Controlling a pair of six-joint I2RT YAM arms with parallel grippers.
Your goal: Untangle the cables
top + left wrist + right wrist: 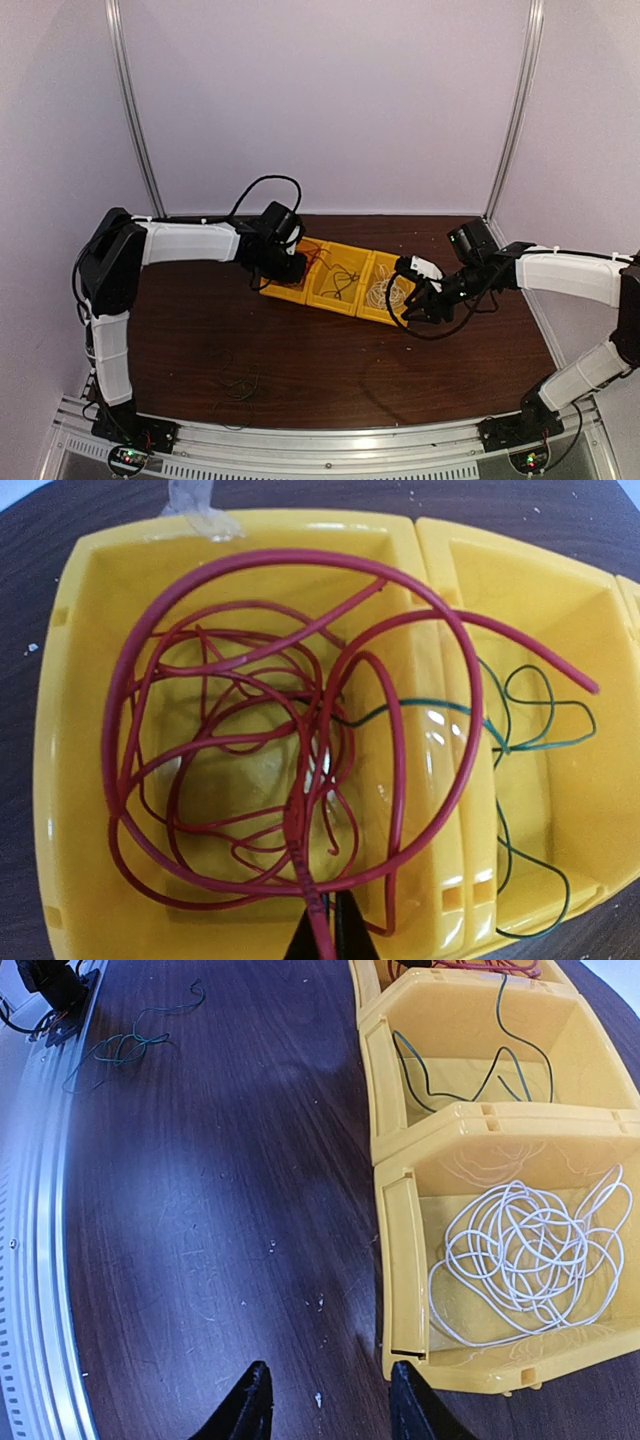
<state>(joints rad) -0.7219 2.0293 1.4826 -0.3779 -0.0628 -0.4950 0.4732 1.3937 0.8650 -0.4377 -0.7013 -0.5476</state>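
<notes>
Close to the near-left edge of the worktop (330, 350), a loose dark green cable (235, 375) lies on the wood by itself. Farther in, the right gripper (330, 1400) hangs with its jaws apart over bare wood, just beside the right bin (400, 1260), which holds the white cable (530, 1255) in a loose coil. Toward the far edge, the middle bin (600, 610) holds a thin green cable (503, 747), and the left gripper (328, 935) is pinched shut on the red cable (300, 730) heaped in the left bin (60, 730).

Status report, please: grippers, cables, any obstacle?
Left gripper shut on red cable inside left bin. Right gripper open, empty, over table beside right bin with white cable. Green cable loose on table. Nothing blocking.
</notes>
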